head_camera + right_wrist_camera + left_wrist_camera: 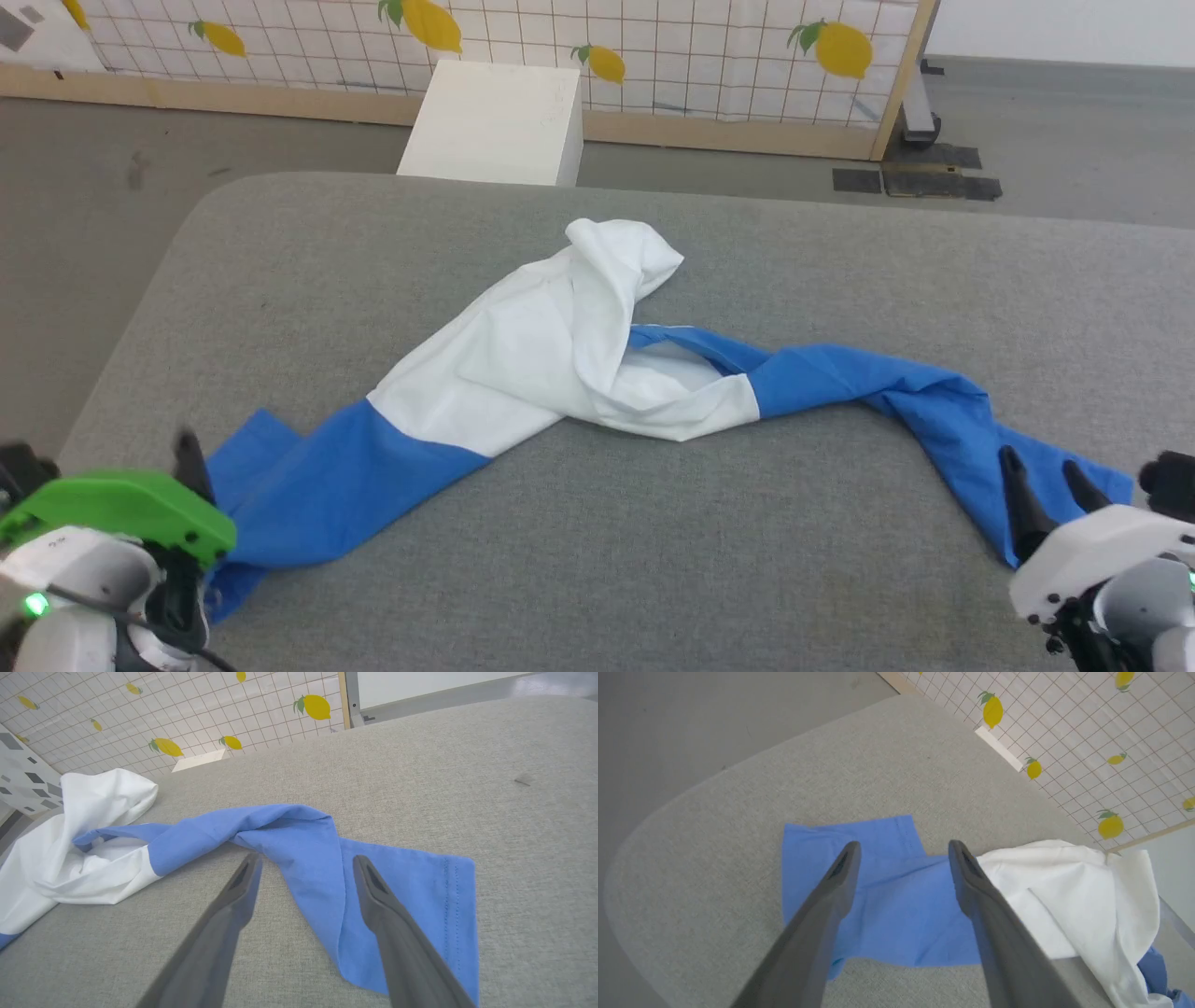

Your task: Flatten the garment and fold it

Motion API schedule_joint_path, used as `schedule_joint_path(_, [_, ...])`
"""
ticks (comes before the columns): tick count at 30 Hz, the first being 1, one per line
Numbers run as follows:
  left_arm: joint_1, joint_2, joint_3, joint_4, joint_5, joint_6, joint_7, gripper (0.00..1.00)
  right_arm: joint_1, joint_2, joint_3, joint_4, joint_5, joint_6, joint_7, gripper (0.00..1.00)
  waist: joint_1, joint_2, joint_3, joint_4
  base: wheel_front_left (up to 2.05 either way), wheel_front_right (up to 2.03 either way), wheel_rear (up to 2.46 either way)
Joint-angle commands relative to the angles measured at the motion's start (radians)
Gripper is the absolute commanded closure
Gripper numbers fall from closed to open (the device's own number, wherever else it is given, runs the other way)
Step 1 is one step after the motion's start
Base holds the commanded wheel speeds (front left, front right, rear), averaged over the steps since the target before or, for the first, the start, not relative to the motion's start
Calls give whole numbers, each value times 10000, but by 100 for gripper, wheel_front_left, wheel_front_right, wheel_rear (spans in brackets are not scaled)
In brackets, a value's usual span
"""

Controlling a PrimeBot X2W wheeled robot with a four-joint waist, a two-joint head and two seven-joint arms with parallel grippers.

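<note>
while two hands (903, 843) (306, 857) gape, one garment (523, 355) (crumpled) lies.

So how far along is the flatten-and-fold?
Done: the garment lies on the table, blue sleeves stretched out sideways. In hand: nothing; left gripper and right gripper hover at the sleeve ends, fingers open. Left: the white body is bunched and twisted; flattening and all folding remain.

garment (560, 364) sprawled left to right on table (747, 560), box (495, 121) behind table

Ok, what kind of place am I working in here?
Probably a staged test room, not a home: grey fabric-covered table, lemon-print screen standing behind it, plain white box, bare grey floor.
</note>
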Motion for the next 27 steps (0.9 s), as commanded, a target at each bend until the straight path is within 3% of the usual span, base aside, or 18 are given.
schedule_joint_path(1, [-255,126,23,-180,325,-313,-715,0,-157,1,109,-92,-143,-13,129,0,0,0,79,0,0,0,0])
schedule_joint_path(7, [-304,162,-603,-491,1540,-1814,-4205,0,-944,-244,504,28,-943,-13,1442,0,0,0,491,110,0,0,0])
schedule_joint_path(11, [-234,-144,-1192,-139,2106,-2367,-5810,0,-2010,-631,1065,610,-1459,-13,2685,0,0,0,914,252,0,0,0])
schedule_joint_path(17, [-662,-675,-1591,290,2608,-2668,-6324,0,-3454,-1440,2293,2004,-2090,-13,4036,0,0,0,1596,579,0,0,0])
schedule_joint_path(24, [-1087,-1132,-1582,635,2948,-2908,-6377,0,-4240,-1929,3473,3422,-2183,-13,4375,0,0,0,2006,829,0,0,0])
schedule_joint_path(25, [-1099,-1186,-1557,684,2983,-2962,-6378,0,-4283,-1963,3579,3596,-2079,-13,4471,17,0,0,2018,829,0,0,0])
schedule_joint_path(26, [-1103,-1225,-1545,735,3013,-2997,-6379,0,-4315,-1996,3650,3692,-1966,-13,4506,53,0,0,2016,823,0,0,0])
schedule_joint_path(27, [-1114,-1271,-1522,771,3063,-3034,-6379,0,-4336,-2050,3793,3739,-1774,-13,4485,100,0,0,1992,808,0,0,0])
